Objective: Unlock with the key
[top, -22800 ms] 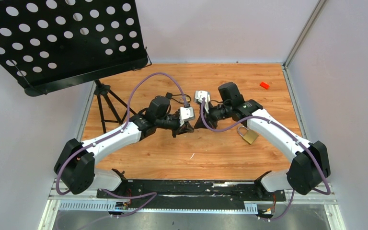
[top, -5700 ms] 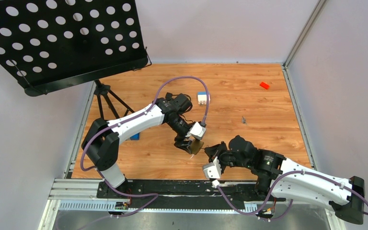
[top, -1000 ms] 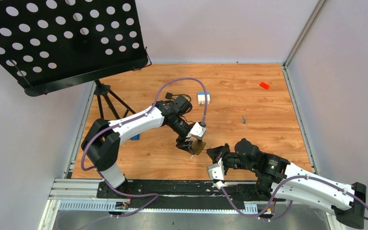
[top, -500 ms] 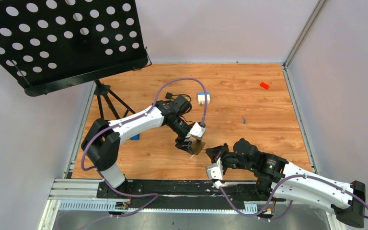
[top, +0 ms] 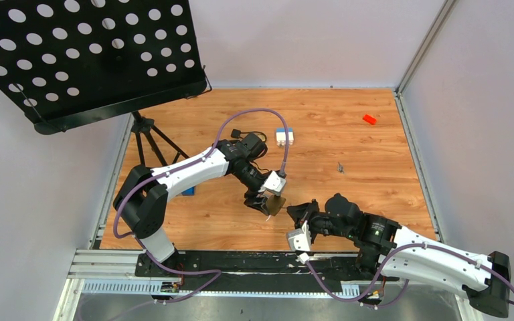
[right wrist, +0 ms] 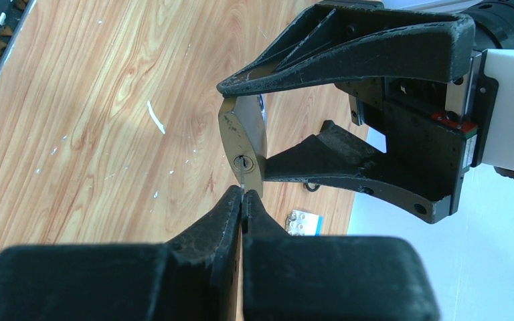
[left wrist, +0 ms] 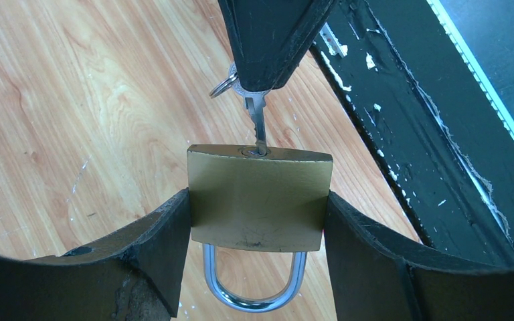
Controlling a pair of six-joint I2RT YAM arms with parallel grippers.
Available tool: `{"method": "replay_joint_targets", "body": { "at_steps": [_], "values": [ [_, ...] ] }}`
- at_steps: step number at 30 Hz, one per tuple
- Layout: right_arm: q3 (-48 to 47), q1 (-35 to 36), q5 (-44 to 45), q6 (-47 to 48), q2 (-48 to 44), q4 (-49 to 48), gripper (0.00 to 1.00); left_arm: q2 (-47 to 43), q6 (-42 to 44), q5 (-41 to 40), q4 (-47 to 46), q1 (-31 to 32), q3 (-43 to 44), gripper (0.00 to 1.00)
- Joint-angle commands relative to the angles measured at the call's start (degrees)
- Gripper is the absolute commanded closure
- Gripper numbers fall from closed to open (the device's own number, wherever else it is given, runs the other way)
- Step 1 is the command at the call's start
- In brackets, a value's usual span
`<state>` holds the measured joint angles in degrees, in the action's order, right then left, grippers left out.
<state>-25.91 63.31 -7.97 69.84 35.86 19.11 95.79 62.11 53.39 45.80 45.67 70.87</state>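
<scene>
A brass padlock (left wrist: pixel 258 197) with a silver shackle (left wrist: pixel 254 297) is clamped by its two sides in my left gripper (left wrist: pixel 256 202), held well above the wooden floor. Its keyhole face points at my right gripper (right wrist: pixel 242 197), which is shut on the key (left wrist: pixel 255 117), a small grey key with a ring. The key's tip sits in the keyhole (right wrist: pixel 241 161); most of the blade still shows outside. From the top view, padlock (top: pixel 276 205), left gripper (top: pixel 268 200) and right gripper (top: pixel 293 212) meet near the front middle.
A black perforated music stand (top: pixel 87 57) on a tripod (top: pixel 148 140) fills the back left. On the floor lie a white-and-blue block (top: pixel 283 138), a red block (top: pixel 369 120) and a small grey metal piece (top: pixel 340 166). A black rail (top: pixel 268 262) runs along the near edge.
The right gripper has crept slightly towards the padlock with the key. The left arm has moved, and the padlock, earlier on the floor, is now held in its gripper.
</scene>
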Motion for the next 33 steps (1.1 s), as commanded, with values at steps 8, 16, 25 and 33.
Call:
{"method": "replay_joint_targets", "body": {
  "at_steps": [8, 16, 25, 33],
  "values": [
    [-1.5, 3.4, 7.1, 0.1, 3.7, -3.3, 1.0, -2.8, -9.9, 4.6, -9.2, 0.8, 2.0, 1.0],
    [-0.6, 4.3, 7.9, 0.1, 5.3, -6.5, 1.0, -3.7, -9.6, 7.2, -10.0, 0.8, 0.9, 1.0],
    [3.5, 3.6, 5.9, 2.2, -1.2, -10.4, 1.0, -2.3, 1.7, 10.9, 0.7, 0.8, 2.9, 1.0],
    [5.3, 3.2, 5.4, 3.5, -2.4, -9.8, 1.0, -1.5, 2.2, 11.3, 2.2, 0.8, 4.1, 1.0]
  ]
}}
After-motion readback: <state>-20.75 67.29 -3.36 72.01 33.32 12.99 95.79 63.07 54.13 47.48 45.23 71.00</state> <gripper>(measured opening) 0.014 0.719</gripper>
